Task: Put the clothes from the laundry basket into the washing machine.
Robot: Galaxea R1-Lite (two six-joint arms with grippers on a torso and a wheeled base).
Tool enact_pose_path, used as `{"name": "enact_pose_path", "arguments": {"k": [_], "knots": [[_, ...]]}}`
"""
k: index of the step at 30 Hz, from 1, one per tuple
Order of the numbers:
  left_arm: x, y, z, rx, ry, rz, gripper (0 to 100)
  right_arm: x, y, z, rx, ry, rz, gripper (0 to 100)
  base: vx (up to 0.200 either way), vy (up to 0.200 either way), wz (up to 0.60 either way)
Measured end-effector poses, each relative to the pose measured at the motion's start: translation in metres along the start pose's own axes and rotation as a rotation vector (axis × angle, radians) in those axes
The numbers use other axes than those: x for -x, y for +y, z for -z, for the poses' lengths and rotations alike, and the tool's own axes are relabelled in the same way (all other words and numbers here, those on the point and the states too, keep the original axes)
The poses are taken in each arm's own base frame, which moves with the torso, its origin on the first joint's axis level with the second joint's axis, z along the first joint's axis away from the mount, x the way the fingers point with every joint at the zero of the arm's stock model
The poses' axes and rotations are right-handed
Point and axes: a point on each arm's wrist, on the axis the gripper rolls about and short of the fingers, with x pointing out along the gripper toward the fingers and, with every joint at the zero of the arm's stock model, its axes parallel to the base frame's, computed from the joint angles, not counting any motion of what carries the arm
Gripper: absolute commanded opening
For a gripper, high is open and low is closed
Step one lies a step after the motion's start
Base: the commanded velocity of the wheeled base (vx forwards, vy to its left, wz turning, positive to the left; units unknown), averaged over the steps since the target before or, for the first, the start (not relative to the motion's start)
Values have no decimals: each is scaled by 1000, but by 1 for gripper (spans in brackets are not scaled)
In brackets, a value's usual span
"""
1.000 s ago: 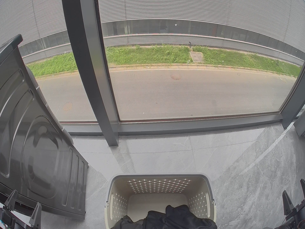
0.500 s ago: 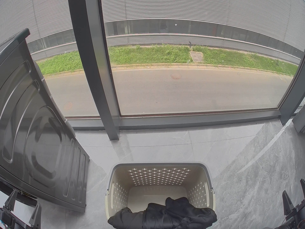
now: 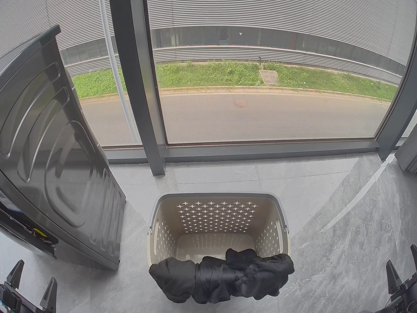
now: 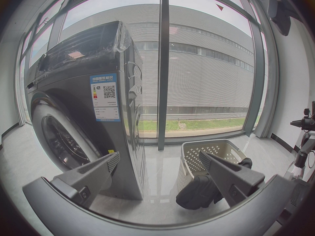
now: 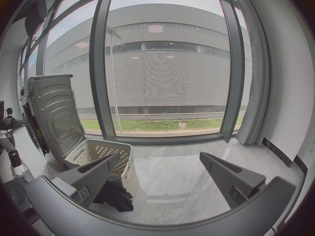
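A cream laundry basket [image 3: 217, 216] stands on the grey floor before me, with dark clothes [image 3: 221, 277] draped over its near rim. The dark grey washing machine [image 3: 52, 161] stands left of it; its round door [image 4: 62, 138] faces away from the basket. My left gripper [image 3: 32, 285] is open, low at the left, short of the machine, with nothing between its fingers. My right gripper [image 3: 403, 268] is open, low at the right, well clear of the basket [image 5: 108, 158]. The basket [image 4: 210, 151] and clothes [image 4: 198, 192] lie beyond the left gripper [image 4: 159, 163]. The right gripper [image 5: 159, 163] holds nothing.
A floor-to-ceiling window with a grey mullion [image 3: 143, 109] runs behind the basket. A curtain [image 5: 259, 92] hangs at the far right corner. Bare marble floor [image 3: 343, 222] spreads to the right of the basket.
The whole head view has shifted: the basket and washing machine now sit farther into the picture, so the camera has drawn back. More of the draped clothes shows. Both grippers keep their places.
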Motion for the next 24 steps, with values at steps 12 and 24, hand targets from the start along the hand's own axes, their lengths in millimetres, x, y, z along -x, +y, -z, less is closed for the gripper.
{"name": "enact_pose_path", "arguments": {"k": [12,24], "knots": [[0,0,0,0,0,0,100,0,0,0,0,1,1,100,-167,0,0],[0,0,0,2,0,0,100,0,0,0,0,1,1,100,0,67,0]]}}
